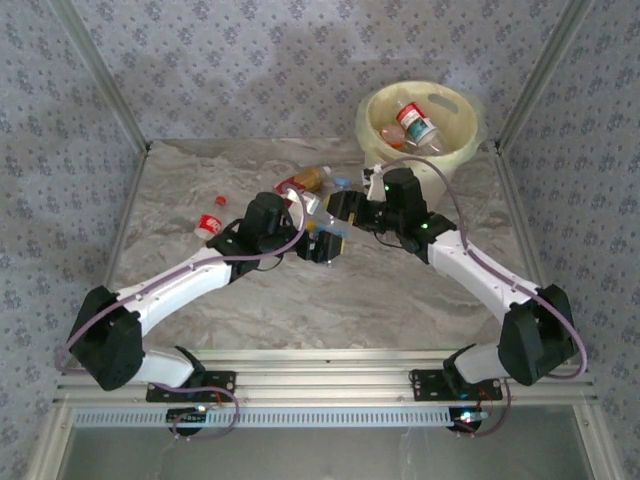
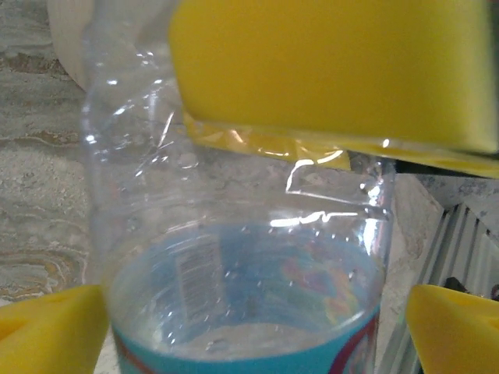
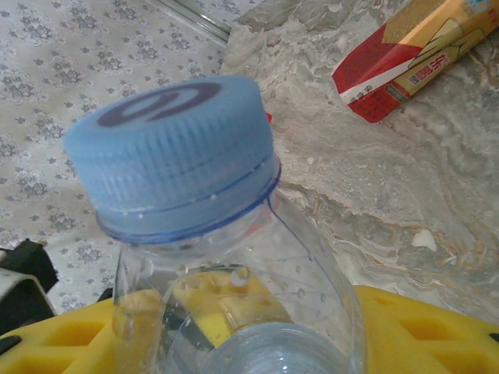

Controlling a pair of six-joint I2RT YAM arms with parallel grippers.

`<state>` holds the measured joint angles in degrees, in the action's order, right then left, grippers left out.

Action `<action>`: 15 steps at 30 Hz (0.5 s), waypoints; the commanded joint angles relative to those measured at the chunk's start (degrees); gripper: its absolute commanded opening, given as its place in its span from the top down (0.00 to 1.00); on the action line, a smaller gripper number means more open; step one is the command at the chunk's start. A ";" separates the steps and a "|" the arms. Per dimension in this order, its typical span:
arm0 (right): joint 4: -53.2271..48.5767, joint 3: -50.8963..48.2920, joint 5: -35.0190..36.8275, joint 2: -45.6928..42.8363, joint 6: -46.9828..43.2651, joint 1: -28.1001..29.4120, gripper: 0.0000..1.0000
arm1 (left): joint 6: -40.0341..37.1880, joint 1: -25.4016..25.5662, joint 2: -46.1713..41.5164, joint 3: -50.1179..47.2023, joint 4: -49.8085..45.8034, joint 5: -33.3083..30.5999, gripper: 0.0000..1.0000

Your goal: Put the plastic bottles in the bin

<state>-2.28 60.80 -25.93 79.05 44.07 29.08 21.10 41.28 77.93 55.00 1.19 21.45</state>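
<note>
A clear plastic bottle [image 1: 318, 211] with a blue label [image 2: 249, 351] and a blue cap [image 3: 175, 156] hangs above the middle of the table, between my two grippers. My right gripper [image 1: 343, 208] is shut on it, its yellow pads [image 3: 425, 335] pressing both sides below the neck. My left gripper [image 1: 322, 240] stands open around the bottle's lower body, and its pads [image 2: 47, 327] sit wide at either side. The bin [image 1: 468, 112] stands at the back right with two bottles [image 1: 415, 125] inside. An amber bottle [image 1: 305, 180] with a red label and a small red-labelled one [image 1: 210, 225] lie on the table.
A red cap [image 1: 221, 201] lies near the small bottle at the left. The red-labelled bottle [image 3: 413, 62] also lies ahead in the right wrist view. Patterned walls and metal frame posts enclose the marble tabletop [image 1: 300, 300]; its near half is bare.
</note>
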 commanded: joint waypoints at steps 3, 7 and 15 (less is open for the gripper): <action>-9.85 6.08 4.73 -5.95 -10.72 -1.93 0.38 | -0.27 0.23 -6.56 0.91 4.41 0.52 0.00; -16.09 10.97 10.33 -9.63 -18.20 -3.59 0.38 | 0.32 0.27 -10.42 0.56 5.95 0.26 0.00; -23.13 21.87 20.61 -11.37 -29.11 -7.00 0.38 | 0.79 0.28 -14.68 0.96 6.74 -0.47 0.00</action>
<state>-21.19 78.85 -11.38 68.03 22.11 23.20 21.61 41.28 64.49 55.00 6.31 21.37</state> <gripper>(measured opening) 0.622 0.994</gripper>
